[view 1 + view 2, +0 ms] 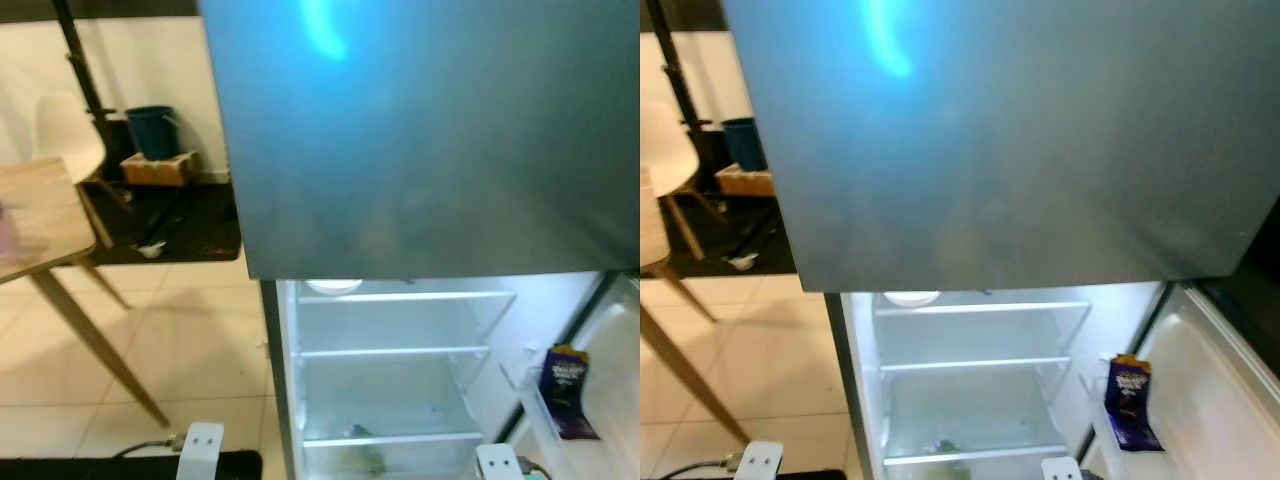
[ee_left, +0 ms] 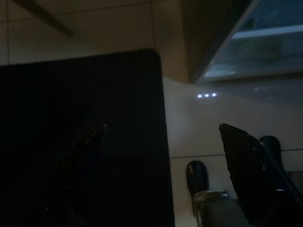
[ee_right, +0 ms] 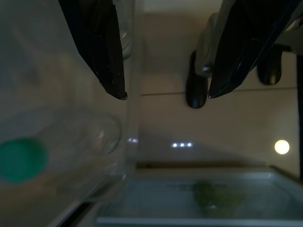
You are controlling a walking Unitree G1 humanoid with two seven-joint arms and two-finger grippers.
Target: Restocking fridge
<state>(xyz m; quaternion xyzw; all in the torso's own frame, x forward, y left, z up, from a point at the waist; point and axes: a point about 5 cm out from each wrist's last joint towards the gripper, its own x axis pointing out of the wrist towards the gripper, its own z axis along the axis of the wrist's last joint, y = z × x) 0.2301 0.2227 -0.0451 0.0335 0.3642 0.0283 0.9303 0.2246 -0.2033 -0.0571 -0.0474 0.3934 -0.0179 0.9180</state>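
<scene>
The fridge stands before me with its grey upper door shut and the lit lower compartment open. A white bowl rests on the top glass shelf, and something green lies near the bottom. A purple packet stands in the open door's shelf on the right. My left gripper hangs open, low over a black mat and floor tiles. My right gripper is open too and holds nothing. It points down beside a clear bottle with a green cap behind clear plastic.
A wooden table on slanted legs stands at the left, with a white chair behind it. A blue bin and a wooden crate sit by the far wall on a dark rug. Pale floor tiles lie left of the fridge.
</scene>
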